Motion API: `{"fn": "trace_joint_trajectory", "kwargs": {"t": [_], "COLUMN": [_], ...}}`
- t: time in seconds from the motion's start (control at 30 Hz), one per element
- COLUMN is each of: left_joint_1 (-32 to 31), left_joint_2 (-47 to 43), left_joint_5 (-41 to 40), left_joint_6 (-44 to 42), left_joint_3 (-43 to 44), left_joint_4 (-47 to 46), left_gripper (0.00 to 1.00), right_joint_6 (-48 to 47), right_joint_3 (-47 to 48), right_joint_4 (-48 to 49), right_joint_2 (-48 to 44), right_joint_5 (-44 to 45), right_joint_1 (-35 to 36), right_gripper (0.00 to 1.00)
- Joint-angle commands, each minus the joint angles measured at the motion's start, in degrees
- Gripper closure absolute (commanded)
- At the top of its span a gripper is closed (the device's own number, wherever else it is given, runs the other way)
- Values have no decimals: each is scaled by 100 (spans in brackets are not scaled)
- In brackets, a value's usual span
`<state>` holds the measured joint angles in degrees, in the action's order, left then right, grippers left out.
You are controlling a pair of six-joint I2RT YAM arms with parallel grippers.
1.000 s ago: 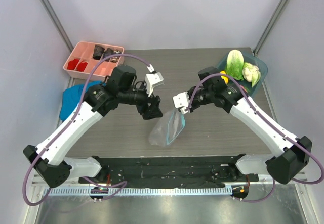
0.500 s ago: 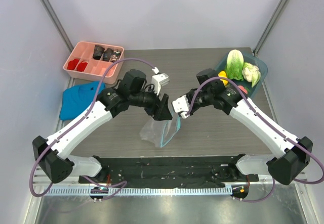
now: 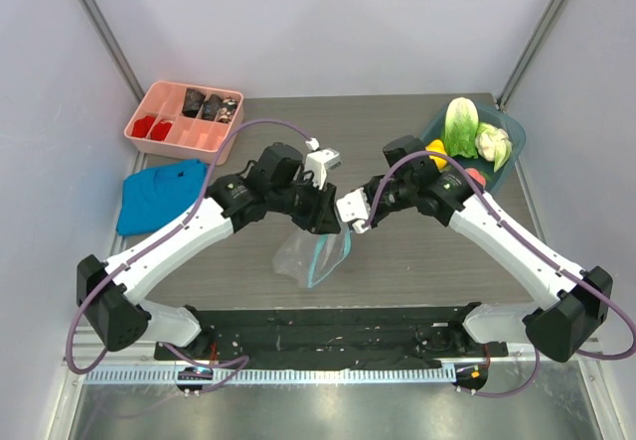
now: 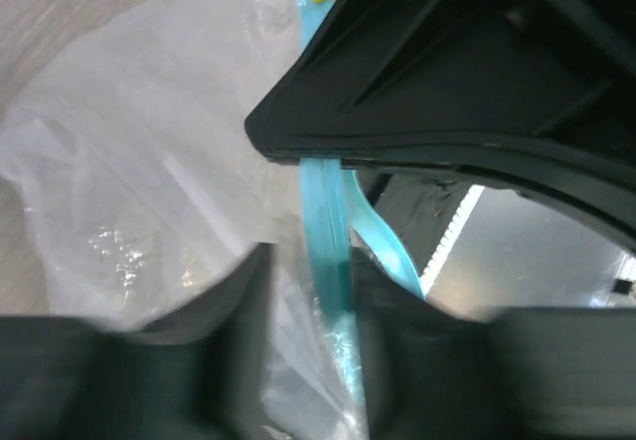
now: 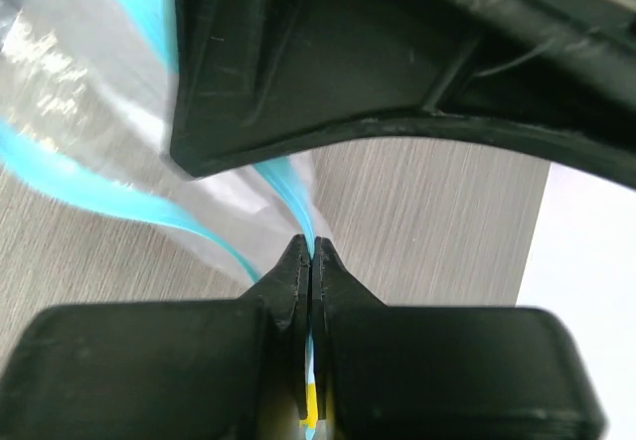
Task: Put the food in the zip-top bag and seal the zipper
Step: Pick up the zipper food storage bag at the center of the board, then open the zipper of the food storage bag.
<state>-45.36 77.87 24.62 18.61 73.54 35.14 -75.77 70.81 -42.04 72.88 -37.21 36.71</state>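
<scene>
In the middle of the grey wood-grain table (image 3: 417, 251), held up between the two arms: a clear crinkly plastic zip-top bag (image 3: 303, 259), mouth edge upward, body hanging toward the near side. Contact of its lower part with the table: not possible to tell.

Right gripper (image 5: 310, 261): fingers pressed fully together on the light-blue zipper strip (image 4: 326, 231), with a small yellow tab of the strip just below the pinch in the right wrist view.

Left gripper (image 4: 311, 261): just beside the right one, fingers apart, one on each side of the same strip, gap wider than the strip, no clamp visible.

Food outside the bag: pale green leafy toy cabbage (image 3: 460, 127), a small round yellow fruit (image 3: 437, 149) and a small red fruit (image 3: 476, 175), all in the teal plastic bowl (image 3: 518, 144) at the far right corner, well apart from the bag, partly hidden behind the right arm.

At the far left: a pink compartment tray (image 3: 184, 117), and near it a blue folded cloth (image 3: 159, 194).
</scene>
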Motion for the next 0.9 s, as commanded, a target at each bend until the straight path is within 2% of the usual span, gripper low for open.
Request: {"fn": "trace_joint_trajectory", "kwargs": {"t": [0.0,0.03,0.1,0.13,0.2,0.27,0.3,0.33,0.4,0.43,0.5,0.67,0.77,0.87], "left_joint_1": [27,80,203,308,353,397,405,406,493,528,642,809,898,915], "left_joint_2": [-17,-43,-148,-210,-394,-509,-614,-641,-728,-738,-746,-676,-676,-667], "left_joint_5": [-29,51,314,498,517,448,395,299,-44,-158,-326,-257,-221,-308], "left_joint_6": [221,379,607,809,1012,1223,1293,1355,1583,1645,1891,2278,2498,2533], "left_joint_3": [-129,-216,-348,-488,-629,-823,-876,-946,-1060,-1069,-1148,-1280,-1333,-1298], "left_joint_4": [-130,-182,-445,-568,-883,-1043,-1192,-1237,-1386,-1421,-1570,-2203,-2485,-2564], "left_gripper": [74,83,91,100,100,100,100,100,100,100,100,100,100,100], "right_joint_6": [80,71,62,79,167,491,762,1426,2203,3059,3873,6208,7098,7514], "right_joint_3": [171,162,127,109,-14,-224,-303,-382,-524,-541,-498,-365,-445,-454], "right_joint_4": [152,152,222,284,633,968,1466,1758,2451,2638,2972,2720,2439,2114], "right_joint_2": [7,7,-11,-20,-55,-160,-221,-326,-441,-485,-573,-722,-758,-670], "right_joint_5": [-155,-137,-111,-85,55,178,362,512,949,1135,1565,2288,2385,2438], "right_joint_1": [73,65,82,91,117,108,117,109,117,109,108,91,91,65], "right_gripper": [99,99,99,98,96,88,78,49,29,20,19,19,19,21]}}
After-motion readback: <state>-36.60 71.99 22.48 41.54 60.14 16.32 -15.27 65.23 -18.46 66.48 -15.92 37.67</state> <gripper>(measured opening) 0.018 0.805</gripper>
